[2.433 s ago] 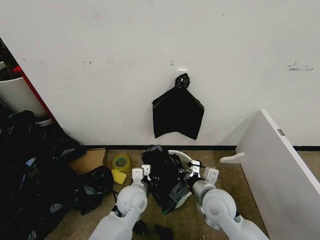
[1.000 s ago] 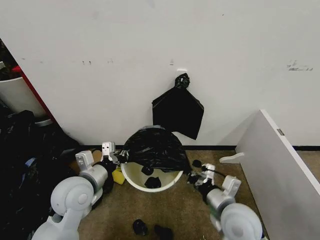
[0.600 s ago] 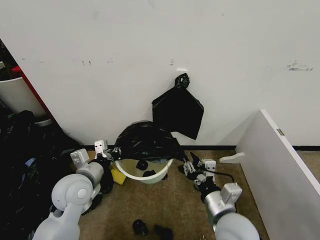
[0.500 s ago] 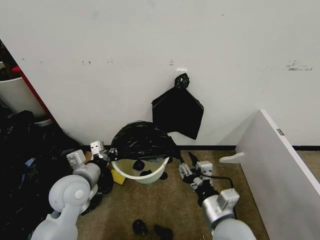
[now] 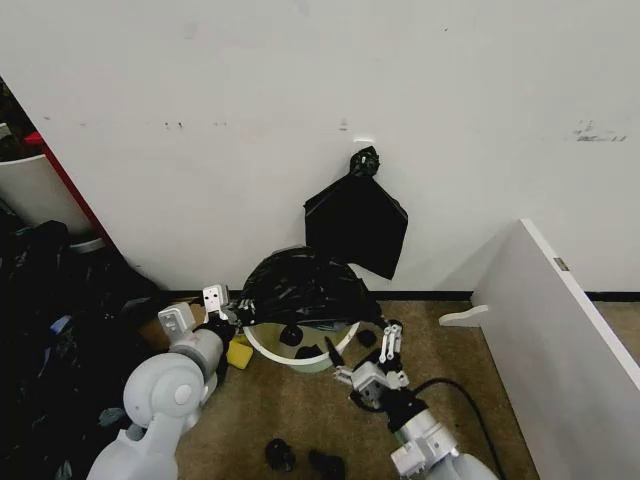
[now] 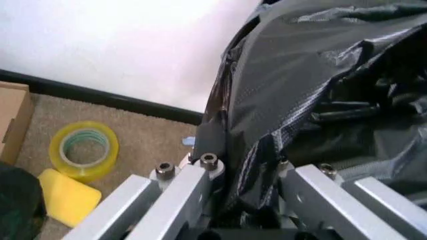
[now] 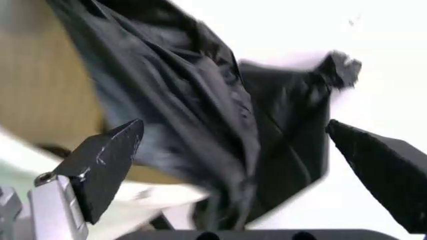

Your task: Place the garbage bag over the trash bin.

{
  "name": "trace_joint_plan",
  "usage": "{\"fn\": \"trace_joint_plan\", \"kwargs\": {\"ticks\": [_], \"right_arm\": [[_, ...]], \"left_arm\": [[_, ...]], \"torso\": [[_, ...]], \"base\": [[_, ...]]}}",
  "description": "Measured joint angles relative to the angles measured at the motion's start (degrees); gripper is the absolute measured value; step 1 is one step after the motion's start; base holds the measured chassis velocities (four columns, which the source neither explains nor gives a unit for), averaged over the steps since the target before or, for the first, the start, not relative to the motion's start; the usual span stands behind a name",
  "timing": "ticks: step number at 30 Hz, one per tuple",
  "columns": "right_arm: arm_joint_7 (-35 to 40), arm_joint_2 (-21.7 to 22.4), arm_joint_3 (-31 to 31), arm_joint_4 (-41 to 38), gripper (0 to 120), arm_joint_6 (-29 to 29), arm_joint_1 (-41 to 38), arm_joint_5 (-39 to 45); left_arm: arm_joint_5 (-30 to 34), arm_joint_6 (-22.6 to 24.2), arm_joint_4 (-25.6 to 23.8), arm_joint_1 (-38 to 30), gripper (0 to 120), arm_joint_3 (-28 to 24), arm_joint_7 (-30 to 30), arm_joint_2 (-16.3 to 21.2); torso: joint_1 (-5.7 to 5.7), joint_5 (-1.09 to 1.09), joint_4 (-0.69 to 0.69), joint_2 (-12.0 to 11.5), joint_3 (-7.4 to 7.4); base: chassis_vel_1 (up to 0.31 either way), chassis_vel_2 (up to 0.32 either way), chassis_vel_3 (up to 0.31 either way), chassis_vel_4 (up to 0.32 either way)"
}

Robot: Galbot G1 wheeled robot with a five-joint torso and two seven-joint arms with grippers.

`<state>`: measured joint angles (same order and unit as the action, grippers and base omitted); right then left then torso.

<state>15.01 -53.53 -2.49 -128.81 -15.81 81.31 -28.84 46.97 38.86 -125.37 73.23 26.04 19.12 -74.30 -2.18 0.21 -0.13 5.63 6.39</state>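
Left gripper fingers clamping garbage bag edge at bin's 9 o'clock. Right gripper fingers spread, gripping nothing, at 4 o'clock. Bag draping over far rim of trash bin; dark lumps lying inside.

Storage corner: scuffed white wall, brown carpet, heaped dark bags.

Glossy crinkled plastic garbage bag, smooth white plastic trash bin
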Motion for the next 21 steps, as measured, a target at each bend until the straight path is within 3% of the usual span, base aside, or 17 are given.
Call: {"fn": "trace_joint_plan", "kwargs": {"ticks": [4, 10, 15, 21], "right_arm": [[-5.2, 5.7, -1.0, -5.1, 100, -13.7, -3.9, 5.1], [-13.7, 11.4, 0.0, -11.8, 100, -25.2, -6.7, 16.7], [-18.4, 12.7, 1.3, -14.2, 100, -26.8, -9.2, 21.5], [-18.8, 11.9, 0.9, -13.2, 100, -26.7, -9.3, 17.7]], "left_arm": [[-0.9, 0.0, -1.3, 0.3, 4, -1.2, 0.2, -0.1], [-2.8, -0.1, -1.2, -0.6, 4, -3.6, 0.3, -0.2], [-5.8, -1.3, -1.1, -0.6, 4, -6.0, -0.1, -0.4], [-7.3, -2.0, -2.7, 0.3, 4, -8.6, -0.2, -0.9]], "torso": [[0.00, 0.01, 0.01, 0.0, 0.00], [0.00, -0.01, -0.01, 0.0, 0.00], [0.00, 0.00, 0.01, 0.0, 0.00], [0.00, 0.00, 0.00, 0.0, 0.00]], "base": [[0.000, 0.000, 0.000, 0.000], [0.000, 0.000, 0.000, 0.000], [0.000, 0.000, 0.000, 0.000], [0.000, 0.000, 0.000, 0.000]]}}
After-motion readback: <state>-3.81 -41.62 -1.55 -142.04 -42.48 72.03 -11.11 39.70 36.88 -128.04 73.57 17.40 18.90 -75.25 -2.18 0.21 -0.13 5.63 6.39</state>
